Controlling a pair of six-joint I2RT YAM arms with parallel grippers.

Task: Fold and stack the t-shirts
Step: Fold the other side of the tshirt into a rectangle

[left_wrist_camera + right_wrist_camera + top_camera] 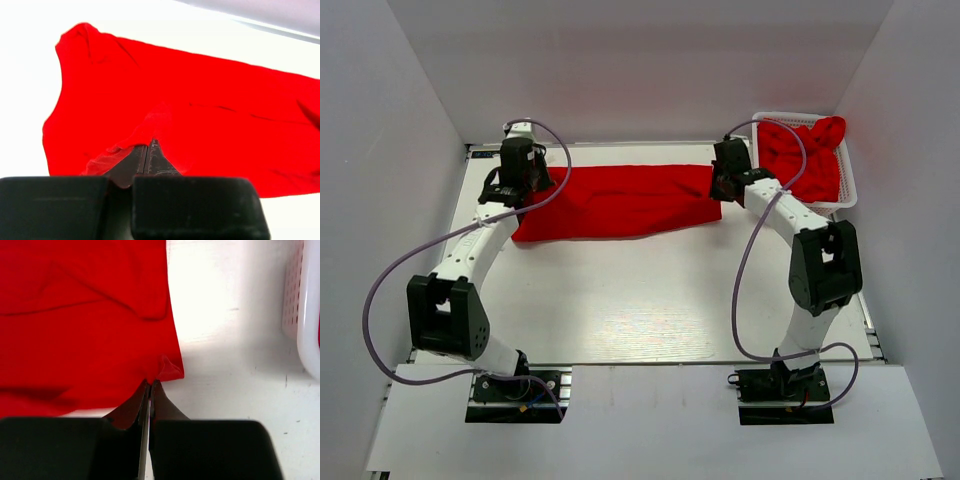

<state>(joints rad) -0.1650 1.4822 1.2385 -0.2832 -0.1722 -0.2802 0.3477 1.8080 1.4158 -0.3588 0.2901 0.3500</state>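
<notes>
A red t-shirt (620, 200) lies stretched in a long folded band across the far part of the table. My left gripper (525, 185) is shut on its left end; in the left wrist view the closed gripper (147, 142) pinches a fold of the t-shirt (200, 115). My right gripper (723, 185) is shut on the right end; in the right wrist view the gripper (150, 383) pinches the t-shirt (85, 325) near its corner. More red t-shirts (805, 155) lie crumpled in the basket.
A white plastic lattice basket (848, 195) stands at the far right corner, close behind my right arm; its wall shows in the right wrist view (305, 300). White walls enclose the table (640, 300) on three sides.
</notes>
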